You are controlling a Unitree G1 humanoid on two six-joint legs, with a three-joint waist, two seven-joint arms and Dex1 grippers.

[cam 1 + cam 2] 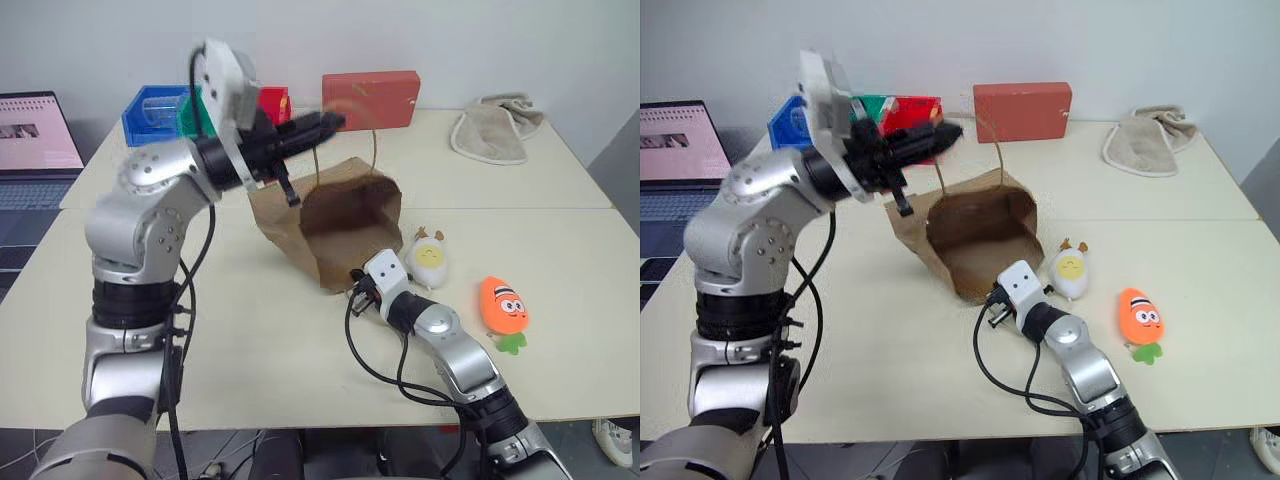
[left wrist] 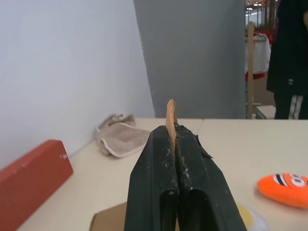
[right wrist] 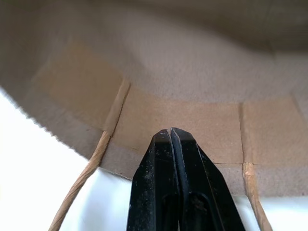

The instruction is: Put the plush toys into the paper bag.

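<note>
Brown paper bag (image 1: 975, 235) is lying on its side mid-table, mouth gaping toward the robot, interior showing. Left gripper (image 1: 325, 123) is hovering raised above the bag, fingers (image 2: 192, 163) pressed together and pinching one twisted paper handle (image 2: 170, 115) (thin strip sticking up between the pads), pulling the upper loop up. Right gripper (image 3: 172, 137) is sitting low at the bag's mouth on the lower lip, fingers fully closed, holding nothing that I can see; lower handle loop (image 3: 89, 168) is lying just beside the tips.

White egg plush (image 1: 1070, 272) is sitting just beside the bag's right edge, outside it. Orange carrot plush (image 1: 1141, 318) is lying further right, apart from the egg, green leaves toward the table's near edge.

Cream tabletop (image 1: 890, 340) (two tables butted, seam running across) is carrying everything. Red rectangular box (image 1: 1022, 110) is standing at the back, beige towel (image 1: 1148, 140) bunched at back right, blue bin (image 1: 152, 113) plus green and red containers at back left. Laptop (image 1: 35, 145) is open at far left. White wall behind.
</note>
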